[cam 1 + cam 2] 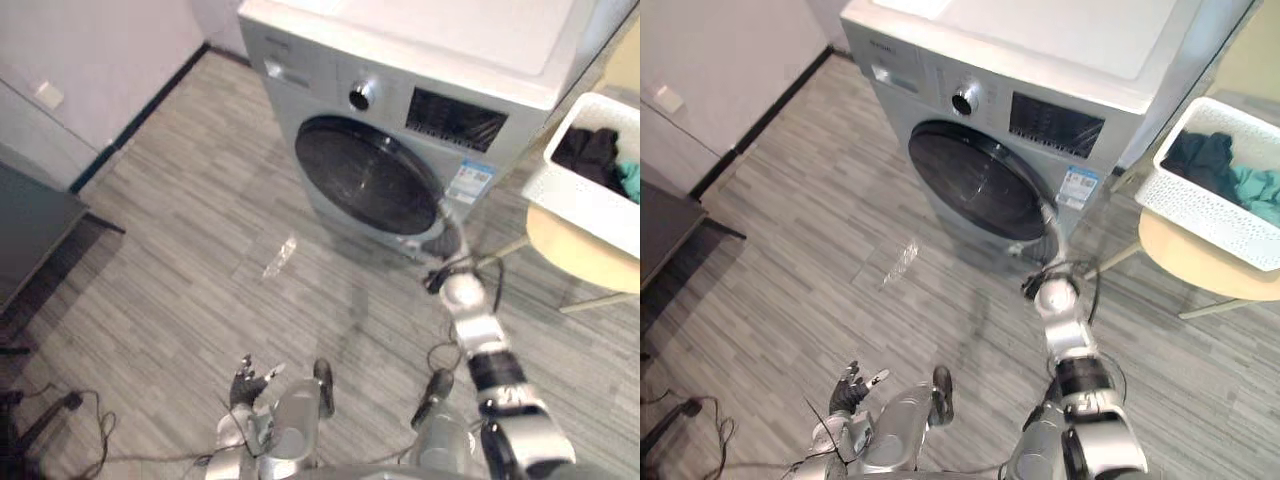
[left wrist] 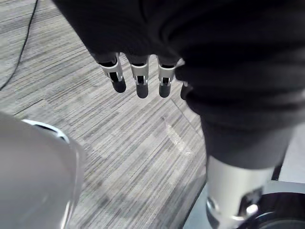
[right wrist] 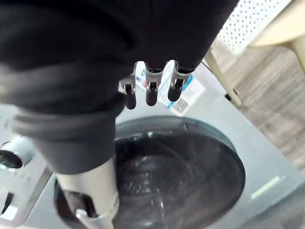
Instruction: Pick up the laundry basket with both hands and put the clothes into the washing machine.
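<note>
White perforated plastic laundry basket (image 1: 1205, 222) is sitting right of the silver washing machine (image 1: 310, 95); your right robot hand (image 3: 151, 90), hovering with fingers straight, is nearer than your equally unclenched left robot hand (image 2: 139, 81).

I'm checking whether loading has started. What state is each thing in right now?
Washing machine door: closed.
Laundry basket: on the round stool, untouched, loaded.
Clothes: inside the basket.
Left hand: open, low over the floor.
Right hand: open, close to the door.
</note>
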{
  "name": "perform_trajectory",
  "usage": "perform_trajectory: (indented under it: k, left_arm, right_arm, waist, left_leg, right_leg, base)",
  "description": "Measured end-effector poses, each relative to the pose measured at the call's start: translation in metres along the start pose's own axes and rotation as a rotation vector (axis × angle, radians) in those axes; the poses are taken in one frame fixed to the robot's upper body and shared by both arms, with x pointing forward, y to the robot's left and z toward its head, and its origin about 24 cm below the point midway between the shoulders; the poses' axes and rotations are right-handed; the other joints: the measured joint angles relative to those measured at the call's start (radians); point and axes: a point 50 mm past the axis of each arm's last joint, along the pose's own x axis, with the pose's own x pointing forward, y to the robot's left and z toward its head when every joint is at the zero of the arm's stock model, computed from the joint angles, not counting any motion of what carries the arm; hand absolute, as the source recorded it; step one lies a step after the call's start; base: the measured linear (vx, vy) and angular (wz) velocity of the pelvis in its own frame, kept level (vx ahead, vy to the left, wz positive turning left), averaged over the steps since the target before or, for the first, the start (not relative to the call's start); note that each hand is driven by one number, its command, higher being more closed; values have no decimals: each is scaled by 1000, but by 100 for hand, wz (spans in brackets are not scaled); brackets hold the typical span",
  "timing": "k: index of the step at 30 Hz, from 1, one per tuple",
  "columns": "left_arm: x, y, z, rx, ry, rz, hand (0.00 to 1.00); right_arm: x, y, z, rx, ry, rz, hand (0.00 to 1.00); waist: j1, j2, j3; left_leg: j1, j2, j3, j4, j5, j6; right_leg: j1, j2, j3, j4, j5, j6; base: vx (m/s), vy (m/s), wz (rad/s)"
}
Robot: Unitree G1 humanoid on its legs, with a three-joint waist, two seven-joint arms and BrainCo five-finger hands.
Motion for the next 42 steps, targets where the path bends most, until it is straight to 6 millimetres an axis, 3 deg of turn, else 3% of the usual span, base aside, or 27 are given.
perform_trajectory:
  k: [9,18,23,26,31,39,42]
  left_arm:
    - [7,-13,20,-68,-60,-39,0]
    - [14,-20,37,-105,-108,-46,0]
    - [16,-25,47,-149,-143,-56,0]
    - [17,-33,53,-179,-157,-85,0]
    - [17,-39,68,-228,-211,-116,0]
    - [6,-64,87,-216,-284,-313,0]
    - [1,-75,88,-206,-285,-391,0]
  right_arm:
    - [40,-63,36,-12,-58,-293,0]
    - [57,-97,63,-8,-118,-405,0]
    - [77,-97,72,30,-79,-353,0]
    - [89,-100,81,59,-71,-303,0]
    - [99,-114,84,110,-52,-227,0]
    - [105,-119,74,192,-3,92,0]
    - [102,-103,70,244,13,249,0]
  waist:
    - [4,5,75]
    - [25,16,116]
    - [36,35,125]
    - [65,61,138]
    - [85,70,141]
    - [97,72,142]
    - [100,73,142]
  left_leg:
    - [-73,-15,-57,-76,90,-11]
    - [-123,-15,-67,-82,110,-11]
    - [-148,-16,-87,-81,120,-12]
    - [-162,-15,-101,-77,125,-13]
    - [-198,-15,-120,-82,143,-11]
    - [-190,-16,-148,-166,197,-24]
    - [-183,-1,-160,-212,228,-38]
  right_leg:
    - [-54,-5,-61,5,6,8]
    - [-110,2,-57,2,21,2]
    - [-119,3,-75,3,23,-1]
    - [-122,5,-86,4,25,-4]
    - [-144,6,-110,4,29,-10]
    - [-144,16,-142,-12,33,-16]
    - [-143,40,-160,-31,36,-31]
  base:
    - [-44,-49,22]
    - [-12,-7,0]
    - [-5,-4,9]
    - [-17,-4,10]
    - [-17,-9,10]
    - [-12,-23,9]
    - [-11,-70,3]
